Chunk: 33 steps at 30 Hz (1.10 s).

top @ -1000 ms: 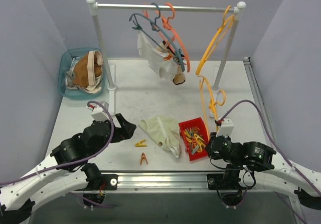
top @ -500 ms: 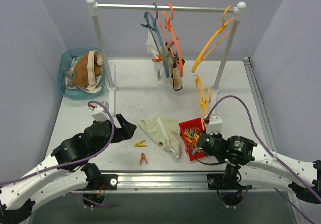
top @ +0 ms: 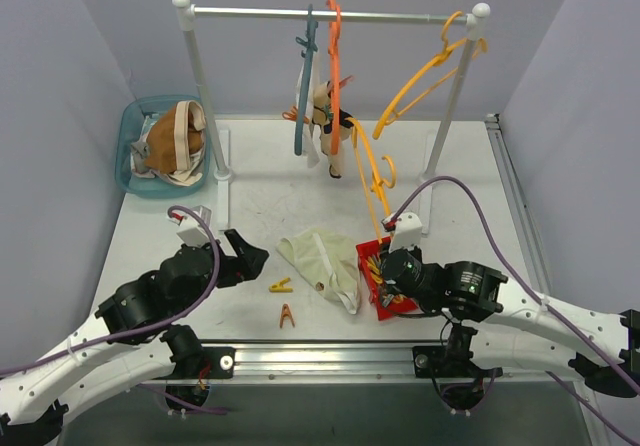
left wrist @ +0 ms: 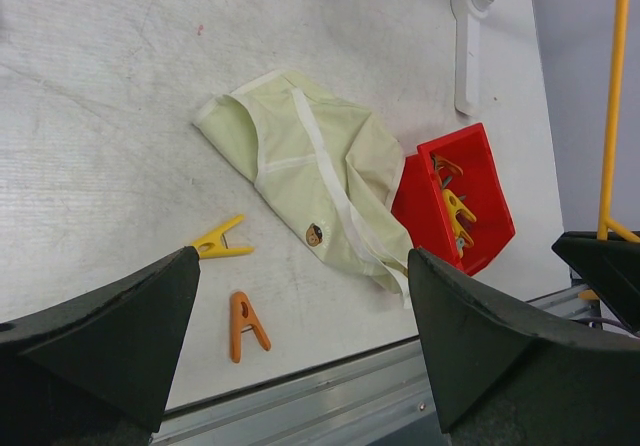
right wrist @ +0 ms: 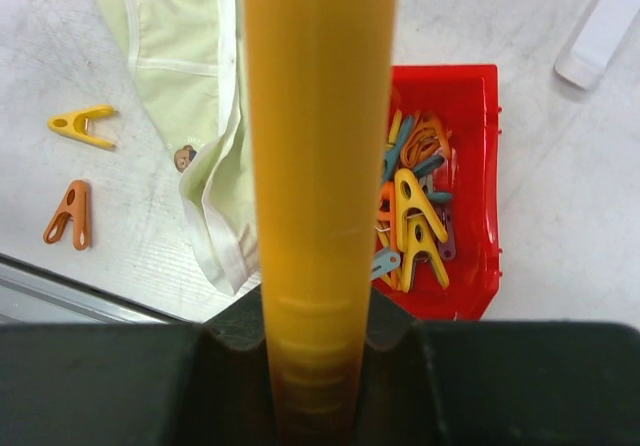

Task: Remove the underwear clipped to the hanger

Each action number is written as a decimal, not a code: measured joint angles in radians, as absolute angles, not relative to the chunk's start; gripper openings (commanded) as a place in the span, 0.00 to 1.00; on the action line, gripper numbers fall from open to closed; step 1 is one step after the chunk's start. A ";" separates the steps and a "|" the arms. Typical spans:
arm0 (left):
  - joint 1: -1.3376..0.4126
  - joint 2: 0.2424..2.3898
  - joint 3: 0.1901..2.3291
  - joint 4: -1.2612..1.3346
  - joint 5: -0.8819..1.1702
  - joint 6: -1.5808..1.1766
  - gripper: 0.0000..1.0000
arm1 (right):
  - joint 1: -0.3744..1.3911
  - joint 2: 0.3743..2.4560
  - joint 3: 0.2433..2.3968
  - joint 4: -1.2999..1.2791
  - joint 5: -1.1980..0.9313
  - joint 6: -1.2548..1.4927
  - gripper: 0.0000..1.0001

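From above, we judge the job partly done: one pale green brief point(top: 322, 264) lies loose at the table's centre, and at least two basket briefs point(top: 175, 141), a brown and a cream, sit heaped in the teal basket point(top: 124, 166) at ten o'clock. What is left is the clipped underwear point(top: 314, 106), hanging at twelve o'clock under the rail point(top: 250, 12) between a blue hanger point(top: 303, 76) and an orange hanger point(top: 334, 61); how many pieces it makes we cannot tell. We count four hangers in all, with one rail yellow hanger point(top: 430, 66) at one o'clock and the held yellow hanger point(top: 372, 181), on which the right gripper point(top: 385, 266) is clamped at five o'clock over the red bin point(top: 365, 271). The left gripper point(top: 252, 254), at seven o'clock, holds nothing. In the left wrist view its jaws stand wide, framing the same brief, with two stray pegs on the table: a yellow clothespin point(left wrist: 222, 242) and an orange clothespin point(left wrist: 245, 324) at seven o'clock of the cloth. In the right wrist view the hanger's bar runs straight up from the pinched jaws, and the binned pegs point(right wrist: 415, 216) at three o'clock are too tangled for us to count
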<state>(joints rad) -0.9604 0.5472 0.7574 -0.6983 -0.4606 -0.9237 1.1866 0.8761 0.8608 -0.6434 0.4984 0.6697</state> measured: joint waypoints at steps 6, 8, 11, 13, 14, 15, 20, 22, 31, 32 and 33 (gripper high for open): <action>-0.960 0.532 0.744 -0.701 -0.461 -0.932 0.94 | 1.229 0.898 0.875 -0.622 0.559 0.645 0.00; -0.960 0.530 0.743 -0.702 -0.461 -0.933 0.94 | 1.249 0.897 0.875 -0.624 0.590 0.651 0.00; -0.960 0.531 0.741 -0.702 -0.461 -0.933 0.94 | 1.271 0.895 0.874 -0.628 0.627 0.668 0.00; -0.960 0.534 0.741 -0.702 -0.461 -0.933 0.94 | 1.282 0.888 0.875 -0.642 0.652 0.687 0.00; -0.960 0.536 0.741 -0.701 -0.460 -0.933 0.94 | 1.286 0.881 0.875 -0.652 0.663 0.699 0.00; -0.960 0.538 0.741 -0.701 -0.460 -0.933 0.94 | 1.290 0.874 0.875 -0.662 0.673 0.714 0.00; -0.960 0.555 0.741 -0.701 -0.460 -0.932 0.94 | 1.309 0.840 0.875 -0.748 0.720 0.809 0.00; -0.960 0.558 0.740 -0.701 -0.460 -0.933 0.94 | 1.326 0.829 0.875 -0.778 0.728 0.844 0.00; -0.960 0.567 0.738 -0.700 -0.460 -0.932 0.94 | 1.454 0.803 0.874 -0.871 0.757 0.972 0.00; -0.960 0.568 0.737 -0.699 -0.460 -0.933 0.94 | 1.460 0.802 0.875 -0.878 0.763 0.979 0.00; -0.960 0.570 0.735 -0.698 -0.459 -0.932 0.94 | 1.462 0.802 0.876 -0.884 0.768 0.982 0.00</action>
